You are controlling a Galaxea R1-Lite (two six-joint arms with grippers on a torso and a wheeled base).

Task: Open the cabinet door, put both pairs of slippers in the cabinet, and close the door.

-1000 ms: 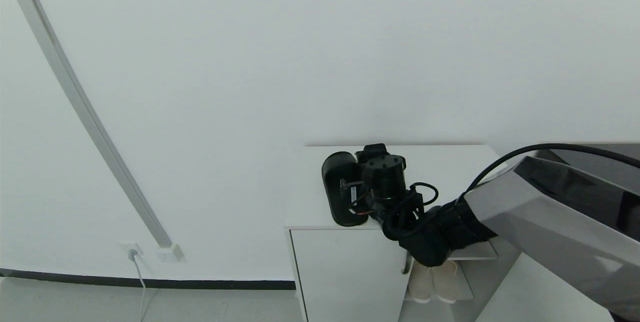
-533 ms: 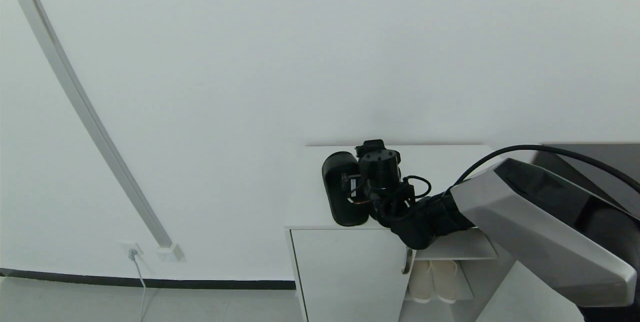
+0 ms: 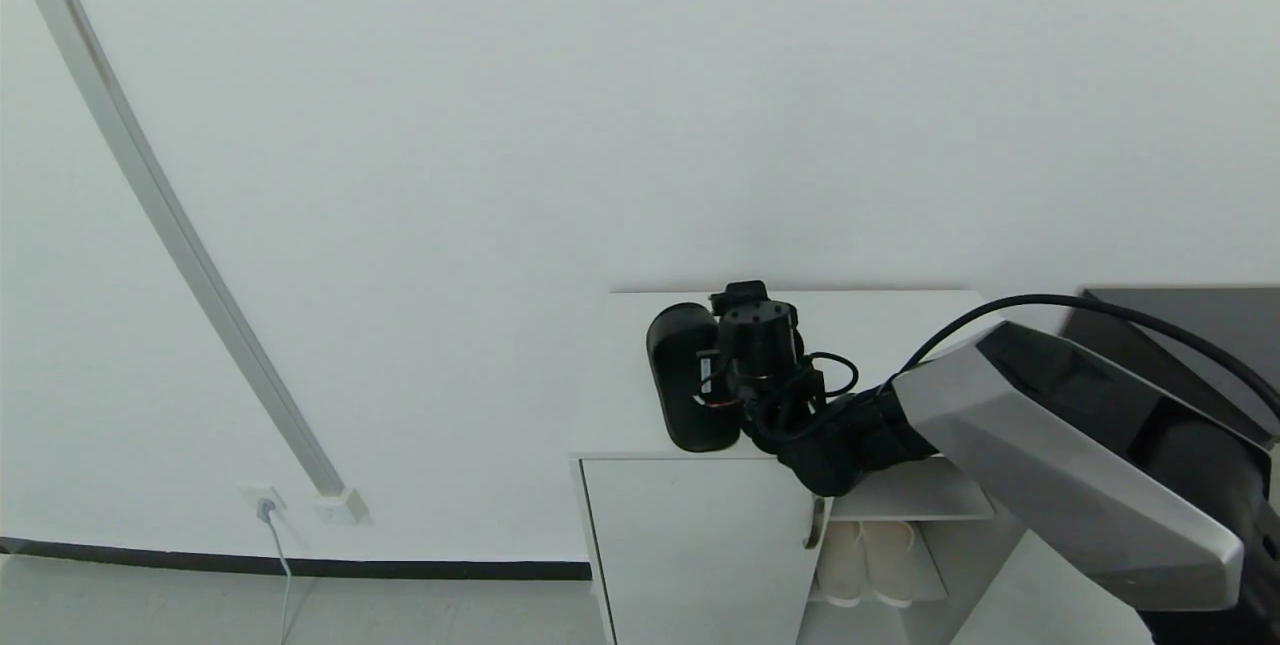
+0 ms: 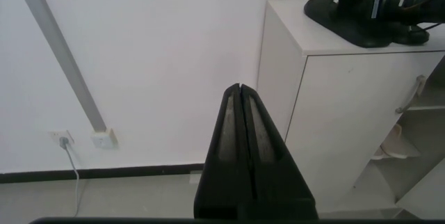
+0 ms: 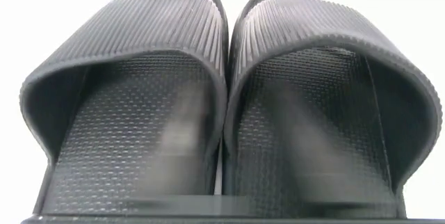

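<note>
Two black slippers (image 5: 208, 50) lie atop the cabinet (image 3: 690, 545); I see my right gripper (image 5: 233, 123) with fingers (image 5: 182, 133) spread, one inside each, inner walls between. Left gripper (image 4: 240, 133) clenched on nothing.

black slippers (image 3: 685, 390) atop cabinet (image 3: 700, 545), white pair (image 3: 865, 560) inside

Our head looks down on the cabinet (image 3: 700, 545); our left wrist faces it from farther left; our right wrist sits close on slippers (image 3: 682, 395) all three share.
</note>
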